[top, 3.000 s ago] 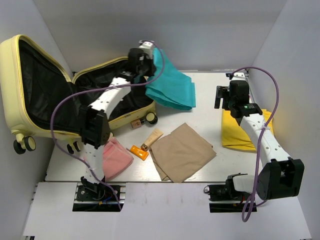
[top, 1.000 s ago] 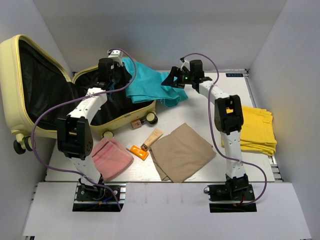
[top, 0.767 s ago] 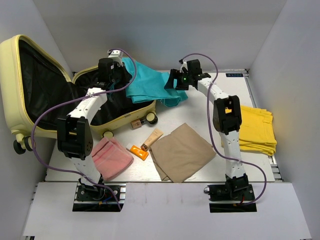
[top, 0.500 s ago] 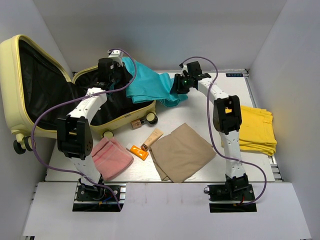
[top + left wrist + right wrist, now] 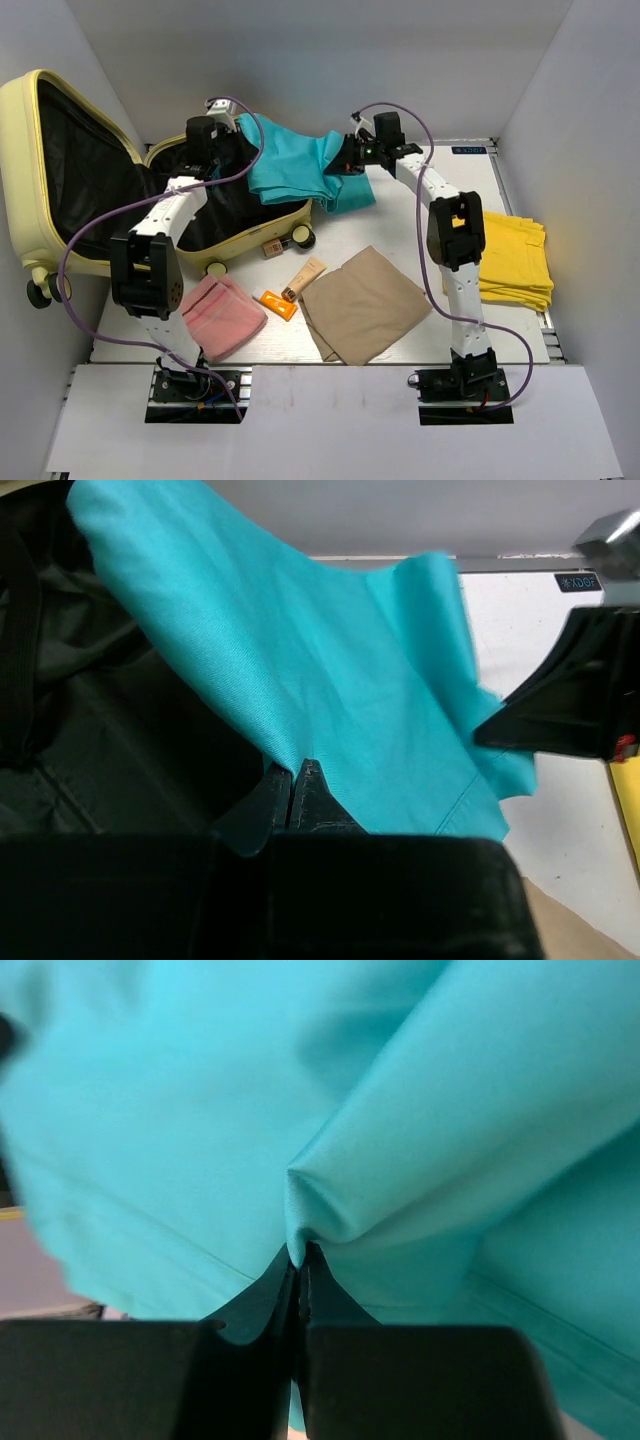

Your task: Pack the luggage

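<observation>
Jaws of the left gripper (image 5: pixel 297 772) were pressed together on a fold of the teal cloth (image 5: pixel 340 700), and the right gripper (image 5: pixel 300 1257) pinched another fold of the same cloth, closed with fabric bunched at its tips. Between the two grips the cloth hung lifted, its left part over the open luggage (image 5: pixel 28 120) and its right part over the table (image 5: pixel 400 215), just past the case's rim. The luggage lay open at the far left, its lid standing up by the wall and its black lining showing. By the look of it, the step in hand was carrying the cloth into the lower shell. To do that well, both arms would need to travel left together at matched height, so the fabric neither stretched nor dragged on the rim, then lower it flat inside before either grip let go. A beige cloth (image 5: pixel 365 305), a pink cloth (image 5: pixel 225 315), a yellow cloth (image 5: pixel 515 260) and an orange tube (image 5: pixel 278 303) lay on the table
</observation>
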Robot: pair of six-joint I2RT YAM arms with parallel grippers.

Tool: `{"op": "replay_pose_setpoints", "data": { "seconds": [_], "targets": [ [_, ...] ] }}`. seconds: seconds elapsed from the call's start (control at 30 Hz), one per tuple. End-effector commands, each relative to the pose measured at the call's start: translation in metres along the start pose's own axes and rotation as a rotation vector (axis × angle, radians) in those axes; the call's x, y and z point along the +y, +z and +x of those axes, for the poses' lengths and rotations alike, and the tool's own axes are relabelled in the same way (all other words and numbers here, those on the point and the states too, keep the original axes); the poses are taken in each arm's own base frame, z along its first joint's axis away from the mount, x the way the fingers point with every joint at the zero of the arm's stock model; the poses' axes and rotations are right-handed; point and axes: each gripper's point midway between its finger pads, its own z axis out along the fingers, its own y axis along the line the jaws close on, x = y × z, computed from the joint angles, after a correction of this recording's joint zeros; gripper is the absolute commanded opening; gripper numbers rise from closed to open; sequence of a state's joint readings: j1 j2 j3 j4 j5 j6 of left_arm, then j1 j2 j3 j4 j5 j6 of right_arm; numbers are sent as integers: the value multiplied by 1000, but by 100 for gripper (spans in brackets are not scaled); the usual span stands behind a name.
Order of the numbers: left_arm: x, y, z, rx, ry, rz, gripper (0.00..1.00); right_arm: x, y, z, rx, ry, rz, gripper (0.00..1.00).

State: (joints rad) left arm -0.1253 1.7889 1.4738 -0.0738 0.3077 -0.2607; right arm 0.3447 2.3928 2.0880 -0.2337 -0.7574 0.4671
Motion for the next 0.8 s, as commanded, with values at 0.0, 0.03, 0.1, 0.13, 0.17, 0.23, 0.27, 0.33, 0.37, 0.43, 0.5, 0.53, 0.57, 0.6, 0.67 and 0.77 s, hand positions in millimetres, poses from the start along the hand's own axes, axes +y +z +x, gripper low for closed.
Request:
{"op": "replay_pose_setpoints", "data": {
  "seconds": [0.0,0.03,0.1,0.13,0.17,0.23,0.27,0.33,0.37,0.43,0.5,0.53,0.57,0.6,0.67,0.77],
  "targets": [
    [-20,-41,-56,-154,23,55,0,117,-34,-57,-117,-192,-246,0],
    [-15,-47,-60,-166,24,47,0,126,-32,-56,-112,-156,-268,0],
    [-16,-57,-67,-200,38,45,0,155,-33,-60,-117,-194,-347,0],
    [-18,-67,-75,-223,48,46,0,167,-34,-59,-114,-221,-390,0],
    [-16,-74,-75,-231,50,39,0,183,-29,-52,-97,-227,-425,0],
    [-12,-88,-82,-260,56,25,0,199,-24,-51,-100,-252,-471,0],
    [-10,-95,-81,-266,60,15,0,213,-16,-43,-87,-254,-494,0],
    [4,-102,-76,-268,64,-34,0,227,-5,-33,-79,-257,-518,0],
    [7,-110,-67,-256,67,-57,0,238,4,-37,-125,-265,-534,0],
    [32,-122,-65,-263,59,-144,0,250,14,-33,-139,-272,-547,0],
    [46,-128,-46,-216,34,-197,15,271,24,-26,-150,-300,-563,0],
    [63,-136,-38,-191,14,-259,35,277,25,-26,-161,-322,-564,0],
    [67,-139,-35,-183,11,-272,89,280,27,-27,-173,-322,-550,0],
    [72,-140,-29,-166,4,-283,100,284,31,-23,-174,-350,-543,0],
    [79,-145,-18,-121,-27,-299,100,287,32,-21,-174,-351,-522,0],
    [77,-149,-22,-116,-50,-273,100,275,41,-14,-156,-346,-486,0]
  ]
}}
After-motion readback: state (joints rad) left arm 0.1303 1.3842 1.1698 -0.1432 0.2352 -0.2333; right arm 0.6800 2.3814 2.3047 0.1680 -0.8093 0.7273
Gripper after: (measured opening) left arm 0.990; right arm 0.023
